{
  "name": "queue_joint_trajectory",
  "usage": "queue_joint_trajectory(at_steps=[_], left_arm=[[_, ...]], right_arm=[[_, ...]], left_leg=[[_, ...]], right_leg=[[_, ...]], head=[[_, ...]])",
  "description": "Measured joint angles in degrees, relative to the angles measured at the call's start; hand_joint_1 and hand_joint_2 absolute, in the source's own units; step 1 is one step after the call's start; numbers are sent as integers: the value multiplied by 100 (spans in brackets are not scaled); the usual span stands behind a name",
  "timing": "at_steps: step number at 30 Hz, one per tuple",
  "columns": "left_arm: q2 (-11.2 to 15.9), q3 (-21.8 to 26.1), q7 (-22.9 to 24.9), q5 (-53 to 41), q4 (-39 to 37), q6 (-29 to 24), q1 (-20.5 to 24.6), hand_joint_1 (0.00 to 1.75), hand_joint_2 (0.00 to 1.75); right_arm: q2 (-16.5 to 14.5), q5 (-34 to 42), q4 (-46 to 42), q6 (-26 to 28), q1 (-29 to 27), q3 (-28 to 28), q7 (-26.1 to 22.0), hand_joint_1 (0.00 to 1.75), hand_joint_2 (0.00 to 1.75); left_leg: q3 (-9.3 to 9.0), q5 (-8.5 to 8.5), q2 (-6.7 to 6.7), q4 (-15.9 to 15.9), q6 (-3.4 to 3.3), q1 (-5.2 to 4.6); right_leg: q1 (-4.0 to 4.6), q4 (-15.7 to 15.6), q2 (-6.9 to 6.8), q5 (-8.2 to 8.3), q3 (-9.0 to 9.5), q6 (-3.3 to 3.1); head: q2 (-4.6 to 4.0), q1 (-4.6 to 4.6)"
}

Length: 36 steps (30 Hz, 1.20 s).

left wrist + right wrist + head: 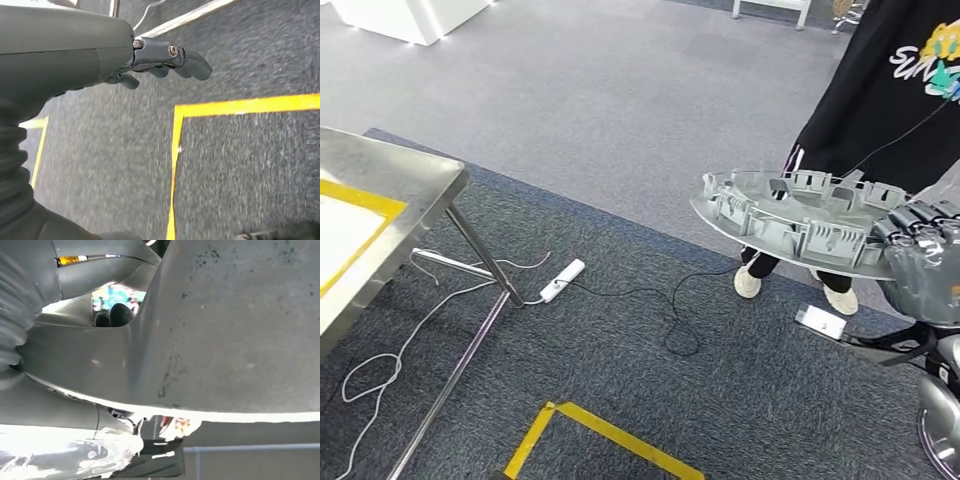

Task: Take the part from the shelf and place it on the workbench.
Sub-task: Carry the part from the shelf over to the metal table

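Part: we see the part (pixel 795 222), a wide grey ribbed disc, carried level in the air at the right of the head view, well apart from the counter (pixel 410 190) at the left.
Right robot hand: the right robot hand (pixel 920 245) grips the part by its right edge, dark fingers (pixel 916 218) curled over the rim; in the right wrist view the part's flat underside (pixel 234 325) lies across the thumb (pixel 83 365).
Left robot hand: the left robot hand (pixel 166 57) hangs over the carpet, holds nothing, fingers loosely extended and a little apart.
Main risk: we judge the one-sided hold to be the weak point. Most of the disc overhangs to the left, so a jolt in walking or turning could tip it or let it slide out of the fingers.
Person: a person (pixel 893 90) in black stands just behind the part; a swing of the disc could strike them.
Floor: a cable (pixel 652 295) and a power strip (pixel 562 280) lie on the carpet between the robot and the counter, so we see a snag or stumble risk for the feet.
Counter: its near corner and slanted leg (pixel 482 255) face the path; a low carry could knock the disc's rim on the edge.
Tape: yellow tape (pixel 599 430) marks the floor nearby.
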<state>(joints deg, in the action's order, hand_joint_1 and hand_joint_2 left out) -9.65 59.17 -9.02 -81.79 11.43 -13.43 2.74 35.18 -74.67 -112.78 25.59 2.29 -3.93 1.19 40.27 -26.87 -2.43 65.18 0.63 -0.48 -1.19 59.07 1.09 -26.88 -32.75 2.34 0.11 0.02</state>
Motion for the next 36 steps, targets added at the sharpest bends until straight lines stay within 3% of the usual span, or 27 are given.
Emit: queue_joint_trajectory(at_steps=[2,3,4,5,7,9,11,12,15,19,20,21,23,24,25,27,28,29,30,32,34,36], left_arm=[[-8,-1,8,-1,0,13,15,0,175],[-11,-1,12,2,0,23,15,0,175],[-10,-1,17,8,0,34,13,0,175],[-6,-1,22,15,0,46,10,0,175],[6,0,28,28,0,63,13,0,175],[13,0,28,37,0,79,30,0,175],[15,1,34,40,0,92,31,0,175],[15,2,40,41,0,97,22,0,175],[27,2,58,42,0,109,10,0,175],[37,3,67,44,0,110,17,0,175],[40,3,72,45,0,111,23,0,175],[42,3,83,46,0,123,26,0,175],[43,4,106,46,0,149,29,0,175],[44,4,115,46,0,161,27,0,175],[46,5,118,46,0,163,29,0,175],[56,6,122,50,0,168,36,0,175],[62,7,125,55,0,172,32,0,175],[69,8,127,62,0,177,20,0,175],[79,9,133,69,0,181,5,0,175],[84,11,143,80,0,186,-13,0,175],[80,11,151,86,0,190,1,0,175],[80,11,163,93,0,198,16,0,175]], right_arm=[[3,-3,-7,5,-55,15,0,175,175],[3,-10,-7,7,-87,18,-1,175,175],[3,-20,-7,8,-117,19,-2,175,175],[3,-31,-7,9,-141,19,-3,175,175],[3,-53,-7,11,-164,21,-2,175,175],[3,-71,-7,15,-169,27,0,175,175],[2,-89,-7,16,-171,30,1,175,175],[1,-99,-5,15,-173,29,2,175,175],[1,-123,-1,15,-187,28,5,175,175],[1,-127,1,15,-190,28,7,175,175],[1,-130,3,15,-192,28,8,175,175],[-4,-140,16,15,-207,25,10,175,175],[-13,-165,45,14,-238,18,16,175,175],[-17,-175,59,13,-251,14,19,175,175],[-19,-178,65,13,-249,13,20,175,175],[-31,-181,76,14,-239,9,27,175,175],[-41,-185,84,14,-236,4,31,175,175],[-51,-190,92,14,-234,-4,34,175,175],[-61,-195,100,14,-232,-13,36,175,175],[-72,-197,109,14,-230,-24,40,175,175],[-78,-201,116,15,-231,-25,51,175,175],[-90,-208,128,15,-232,-27,61,175,175]], left_leg=[[359,-313,160,755,13,8],[442,-336,174,939,11,11],[416,-256,182,904,3,10],[271,-86,213,642,-11,5],[-170,238,467,-151,-59,-44],[-404,325,671,-618,-117,-101],[-409,310,580,-690,-176,-110],[-418,319,504,-708,-203,-95],[-452,337,366,-740,-269,-40],[-453,336,335,-740,-285,-34],[-453,337,311,-740,-291,-31],[-455,338,207,-739,-297,-27],[-465,341,-53,-734,-300,-13],[-470,342,-198,-727,-288,-4],[-461,343,-279,-712,-260,-1],[-408,361,-432,-681,-187,2],[-377,383,-502,-681,-146,7],[-352,410,-569,-690,-112,19],[-335,419,-571,-696,-80,26],[-226,273,-305,-499,-20,2],[84,-89,62,155,20,-16],[413,-337,163,844,31,-6]], right_leg=[[29,0,-175,-12,3,-30],[39,1,-263,-19,7,-39],[46,1,-347,-26,15,-45],[52,1,-426,-36,28,-45],[75,7,-559,-68,61,-24],[109,6,-681,-100,83,16],[125,-19,-811,-123,119,60],[120,-8,-786,-150,128,89],[89,182,-430,-297,61,151],[83,365,-297,-398,-28,156],[82,506,-251,-466,-99,160],[77,843,-207,-553,-295,171],[54,1155,-120,-502,-527,196],[28,1030,-38,-341,-510,215],[-3,635,103,-176,-333,226],[-50,123,328,-39,-84,211],[-49,60,359,-60,-49,182],[-39,47,298,-51,-38,146],[-33,39,228,-37,-37,111],[-28,21,84,-17,-27,42],[-10,11,-71,-20,-19,-8],[11,11,-237,-34,-12,-35]], head=[[0,-4],[0,-5],[0,-5],[0,-5],[0,-6],[0,-1],[0,3],[0,4],[0,24],[1,34],[1,42],[1,51],[0,63],[0,66],[0,66],[0,63],[0,60],[0,56],[0,57],[0,35],[0,9],[0,4]])
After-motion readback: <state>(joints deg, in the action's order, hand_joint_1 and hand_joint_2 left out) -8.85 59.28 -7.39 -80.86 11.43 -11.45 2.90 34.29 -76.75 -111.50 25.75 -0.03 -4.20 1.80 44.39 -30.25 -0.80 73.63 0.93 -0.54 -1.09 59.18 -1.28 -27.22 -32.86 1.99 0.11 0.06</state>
